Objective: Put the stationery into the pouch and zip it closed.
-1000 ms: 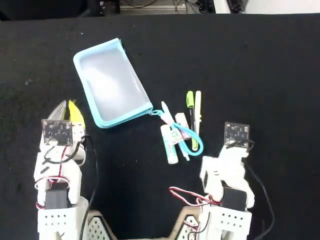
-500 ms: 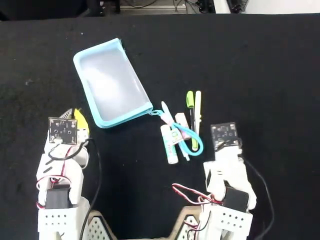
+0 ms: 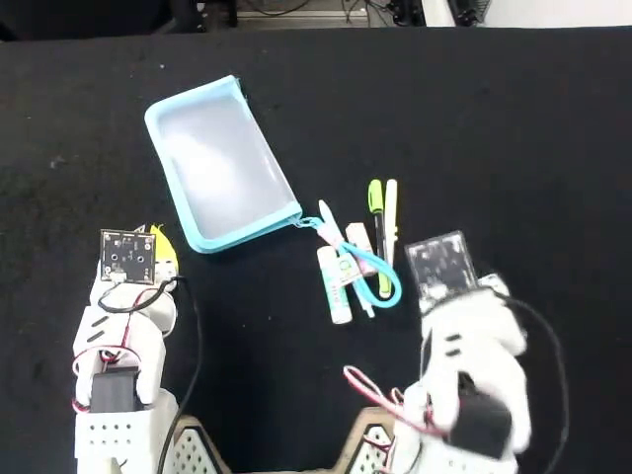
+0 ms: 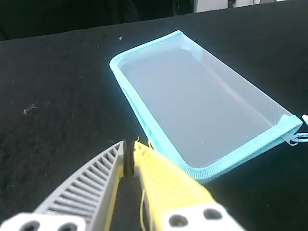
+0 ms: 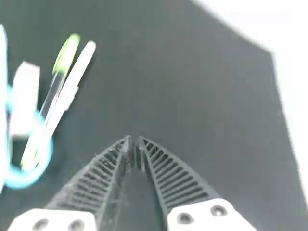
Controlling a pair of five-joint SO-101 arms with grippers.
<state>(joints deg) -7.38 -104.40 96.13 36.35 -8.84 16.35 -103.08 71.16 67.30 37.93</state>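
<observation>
1. My left gripper point(image 4: 129, 143): fingers pressed together, empty, just off the pouch point(image 4: 202, 106) at its 7 o'clock.
2. My right gripper point(image 5: 134, 140): pinched closed too, empty, at 3 o'clock of the stationery.
3. Pouch lies flat on the table point(image 3: 513, 118), 10 o'clock from centre.
4. Eraser point(image 3: 370, 269), glue stick point(image 3: 336, 286) and pens point(image 3: 376, 212) are clustered at the pouch's 4 o'clock, outside it.

The left arm point(image 3: 120, 331) and right arm point(image 3: 472, 341) were white plastic with black motors point(image 3: 112, 388), red and black cables point(image 3: 367, 382) and a square black board point(image 3: 129, 257) on each wrist. The left gripper point(image 4: 129, 144) had one grey ribbed finger point(image 4: 91, 180) and one yellow; the right gripper point(image 5: 134, 140) had two dark grey ones.
</observation>
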